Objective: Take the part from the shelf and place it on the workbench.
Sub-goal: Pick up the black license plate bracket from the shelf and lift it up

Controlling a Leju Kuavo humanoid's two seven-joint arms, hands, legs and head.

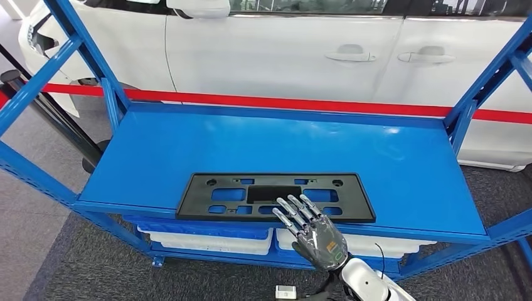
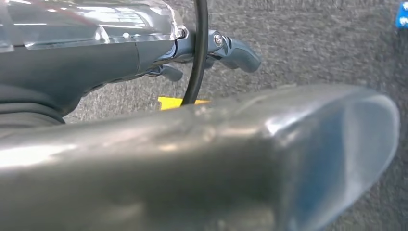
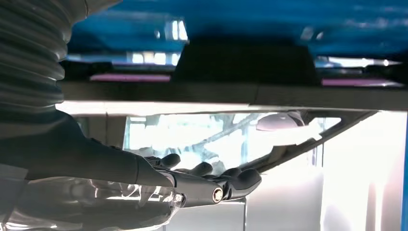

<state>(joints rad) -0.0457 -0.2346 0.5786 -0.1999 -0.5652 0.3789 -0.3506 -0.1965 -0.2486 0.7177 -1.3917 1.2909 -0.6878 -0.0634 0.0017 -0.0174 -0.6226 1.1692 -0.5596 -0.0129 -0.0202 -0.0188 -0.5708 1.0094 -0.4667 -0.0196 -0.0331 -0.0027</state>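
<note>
While the part (image 1: pixel 276 196) lies on the shelf (image 1: pixel 401 169), the reach is judged underway; the right hand (image 1: pixel 313 229) is spread, empty. A grasp is needed next; the left hand is open, empty and idle.

The part (image 1: pixel 276 196) lies flat on the shelf (image 1: pixel 401 157), near its front edge, just ahead of the right hand (image 1: pixel 313 231), whose fingertips (image 1: pixel 295 207) reach over its near edge. Bins (image 1: pixel 207 237) sit below. A car (image 1: pixel 282 50) stands beyond the shelf.
</note>
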